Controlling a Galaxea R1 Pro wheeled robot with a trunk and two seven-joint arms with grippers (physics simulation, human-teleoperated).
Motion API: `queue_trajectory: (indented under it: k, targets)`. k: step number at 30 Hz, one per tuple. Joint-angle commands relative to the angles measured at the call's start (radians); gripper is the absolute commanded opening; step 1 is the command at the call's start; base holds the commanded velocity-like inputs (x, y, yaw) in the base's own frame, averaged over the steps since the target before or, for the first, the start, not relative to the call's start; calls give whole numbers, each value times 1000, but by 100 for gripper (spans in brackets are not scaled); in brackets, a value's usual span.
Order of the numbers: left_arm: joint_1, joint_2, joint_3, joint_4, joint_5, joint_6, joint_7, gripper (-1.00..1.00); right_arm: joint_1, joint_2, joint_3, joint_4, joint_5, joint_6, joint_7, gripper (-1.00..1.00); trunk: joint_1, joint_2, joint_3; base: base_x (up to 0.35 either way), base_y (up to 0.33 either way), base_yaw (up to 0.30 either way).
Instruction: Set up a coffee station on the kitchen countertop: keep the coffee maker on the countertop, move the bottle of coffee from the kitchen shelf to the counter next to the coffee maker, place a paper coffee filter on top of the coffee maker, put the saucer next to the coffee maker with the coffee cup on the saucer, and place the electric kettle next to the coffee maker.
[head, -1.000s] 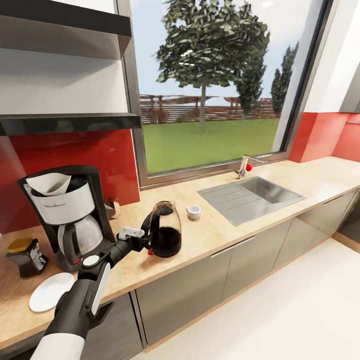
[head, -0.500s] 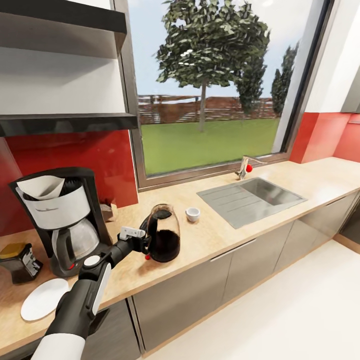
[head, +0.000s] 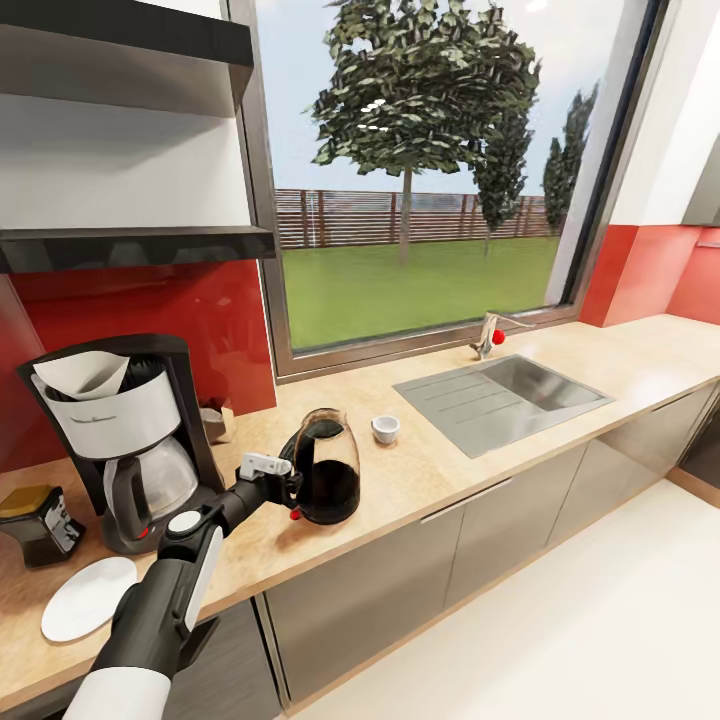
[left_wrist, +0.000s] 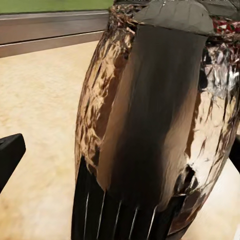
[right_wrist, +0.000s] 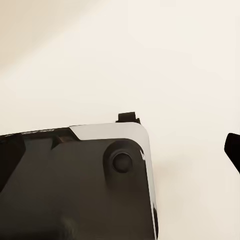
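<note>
Looking across the countertop (head: 560, 375), we take the coffee maker (head: 125, 440) as our landmark, the paper coffee filter (head: 80, 373) sitting in its top. Our left gripper (head: 287, 483) is at the electric kettle (head: 325, 467), which stands on the worktop to the machine's window side; up close the fingers (left_wrist: 9, 156) sit either side of the kettle's handle, though we cannot tell whether they pinch it. Beyond the kettle from the machine rests the coffee cup (head: 385, 429). The bottle of coffee (head: 35, 518) stands on the machine's opposite side, the saucer (head: 85, 597) in front, the kitchen shelf (head: 140, 245) above.
</note>
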Motion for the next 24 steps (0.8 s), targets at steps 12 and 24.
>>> queue_trajectory:
  k: [12, 24]
  targets:
    - [-1, -4, 6, -3, -11, 5, -10, -100, -1, -1, 7, 1, -10, -4, 4, 100, 1, -2, -2, 0, 0, 0]
    - [-3, -2, 9, -3, -9, 5, -8, -100, -1, -1, 7, 2, -10, -4, 4, 100, 1, -2, -2, 0, 0, 0]
